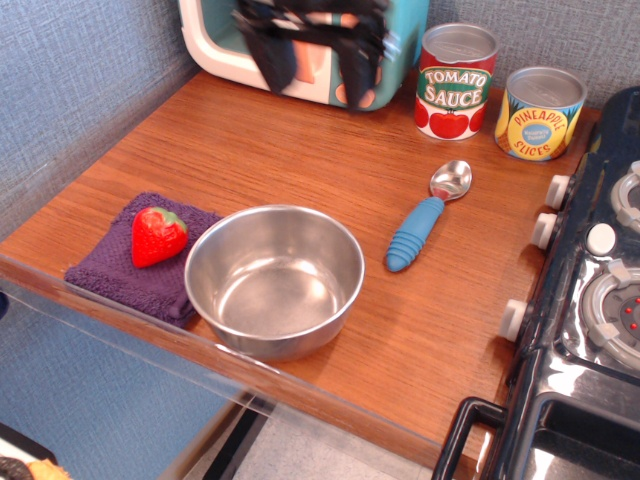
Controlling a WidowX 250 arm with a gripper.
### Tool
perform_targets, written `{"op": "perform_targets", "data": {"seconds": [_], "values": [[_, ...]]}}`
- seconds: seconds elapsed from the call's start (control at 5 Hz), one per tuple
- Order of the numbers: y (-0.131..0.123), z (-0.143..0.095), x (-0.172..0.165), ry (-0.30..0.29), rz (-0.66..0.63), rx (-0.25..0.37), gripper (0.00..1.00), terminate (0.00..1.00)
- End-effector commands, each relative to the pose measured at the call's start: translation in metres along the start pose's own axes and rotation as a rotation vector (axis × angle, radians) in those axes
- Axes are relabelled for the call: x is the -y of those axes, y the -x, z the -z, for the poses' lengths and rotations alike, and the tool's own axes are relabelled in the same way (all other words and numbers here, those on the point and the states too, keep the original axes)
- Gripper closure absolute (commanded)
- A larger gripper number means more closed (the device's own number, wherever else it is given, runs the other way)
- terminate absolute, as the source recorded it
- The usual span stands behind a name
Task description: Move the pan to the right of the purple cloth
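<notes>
The pan (274, 278), a round shiny steel bowl, stands empty on the wooden counter near its front edge. Its left rim touches the right edge of the purple cloth (120, 270), which lies at the front left with a red toy strawberry (157, 235) on it. My gripper (312, 62) is high at the top of the view, blurred, well above and behind the pan. Its two dark fingers hang apart and hold nothing.
A blue-handled spoon (425, 220) lies right of the pan. A tomato sauce can (456, 80) and a pineapple can (539, 112) stand at the back right. A toy microwave (230, 45) is at the back. A black stove (590, 300) fills the right side.
</notes>
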State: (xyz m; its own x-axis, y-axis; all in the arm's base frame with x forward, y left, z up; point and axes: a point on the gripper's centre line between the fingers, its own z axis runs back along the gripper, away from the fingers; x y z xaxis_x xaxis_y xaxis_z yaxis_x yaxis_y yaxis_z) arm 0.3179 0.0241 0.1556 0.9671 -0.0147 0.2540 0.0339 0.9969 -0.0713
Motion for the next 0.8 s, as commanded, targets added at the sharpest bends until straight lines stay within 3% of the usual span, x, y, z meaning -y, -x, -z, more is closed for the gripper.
{"op": "perform_targets", "data": {"seconds": [0.0,0.6], "values": [[-0.024,0.014,-0.037,-0.106,-0.007,-0.025,0.0,0.0],[-0.02,0.035,-0.042,-0.075,0.027,-0.121,0.0,0.0]]}}
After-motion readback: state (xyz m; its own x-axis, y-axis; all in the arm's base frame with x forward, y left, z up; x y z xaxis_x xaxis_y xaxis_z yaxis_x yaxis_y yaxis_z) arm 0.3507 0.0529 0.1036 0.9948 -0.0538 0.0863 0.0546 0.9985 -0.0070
